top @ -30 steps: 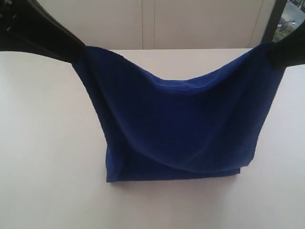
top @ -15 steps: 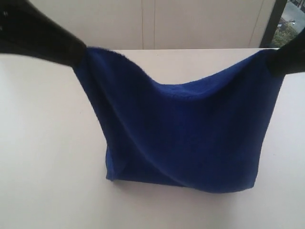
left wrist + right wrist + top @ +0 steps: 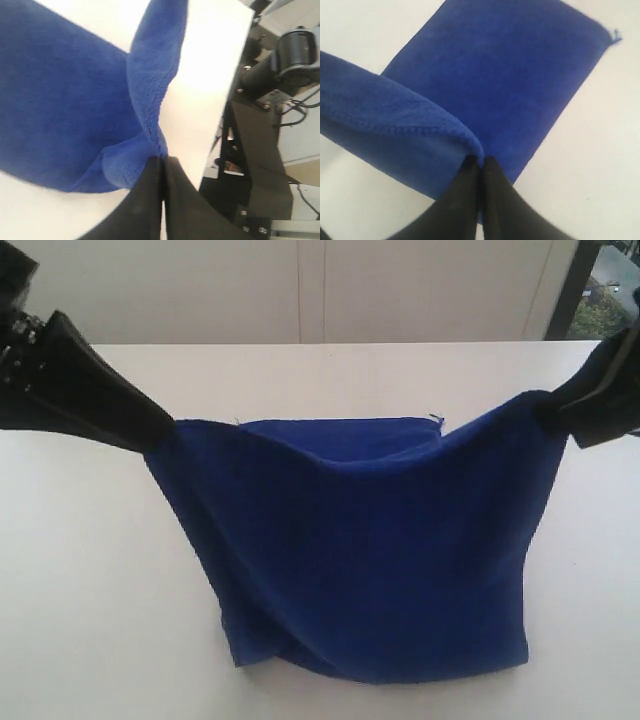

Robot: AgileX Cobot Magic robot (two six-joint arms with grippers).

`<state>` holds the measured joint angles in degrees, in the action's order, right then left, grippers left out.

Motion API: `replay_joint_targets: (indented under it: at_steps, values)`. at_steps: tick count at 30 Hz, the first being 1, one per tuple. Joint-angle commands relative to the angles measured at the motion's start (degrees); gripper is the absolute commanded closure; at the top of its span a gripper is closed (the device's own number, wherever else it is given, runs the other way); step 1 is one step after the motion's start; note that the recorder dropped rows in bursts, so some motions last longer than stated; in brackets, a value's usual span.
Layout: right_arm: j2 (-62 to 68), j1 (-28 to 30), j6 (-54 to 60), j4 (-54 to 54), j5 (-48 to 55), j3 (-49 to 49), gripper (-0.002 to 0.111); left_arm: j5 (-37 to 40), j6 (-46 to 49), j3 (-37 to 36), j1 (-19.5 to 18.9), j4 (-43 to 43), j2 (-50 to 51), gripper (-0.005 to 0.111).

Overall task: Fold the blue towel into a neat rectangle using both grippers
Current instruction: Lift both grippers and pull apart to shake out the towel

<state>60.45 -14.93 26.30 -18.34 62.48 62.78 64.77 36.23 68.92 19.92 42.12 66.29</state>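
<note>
Nearest the camera, the bottom fold of the blue towel (image 3: 370, 570) rests on the white surface (image 3: 90, 630), and from there the cloth rises as a sagging sheet, its top edge dipping in the middle between two raised corners. The left fingers (image 3: 130, 415) are pressed together on the towel's left upper corner, with a bunch of cloth pinched between their tips; the left wrist view shows no gap between them. The right fingers (image 3: 590, 400) are likewise closed tight on the right upper corner, where the hemmed edge curls over their tips. Both held corners hang above the surface, well apart from each other. Behind the hanging sheet, the other part of the towel lies flat on the surface, its far edge straight, with a tiny tag (image 3: 436, 419) sticking out at its far right corner. Beyond the surface's far edge stands a pale wall (image 3: 200, 290)
</note>
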Motion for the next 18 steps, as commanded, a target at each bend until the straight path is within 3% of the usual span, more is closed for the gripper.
replay_joint_targets:
  at_steps: [1, 8, 13, 18]
  values:
    - [0.71, 0.05, 0.50, 1.81, -2.49, 0.56, 0.108, 5.19, -3.72, 2.42, 0.23, -2.86, 1.49, 0.107]
    - [4.66, 0.05, 0.50, 1.51, -1.60, -0.93, 0.108, 5.19, 1.31, -7.59, 0.23, 4.36, 8.10, 0.107]
    - [3.58, 0.05, 0.50, 1.41, -1.83, -0.53, 0.108, 5.19, 1.32, -2.83, 0.23, 5.34, 5.94, 0.107]
    - [0.54, 0.05, 1.45, 1.41, -0.89, -0.53, 0.108, 5.19, -4.44, 2.77, 0.23, 1.74, 1.91, 0.107]
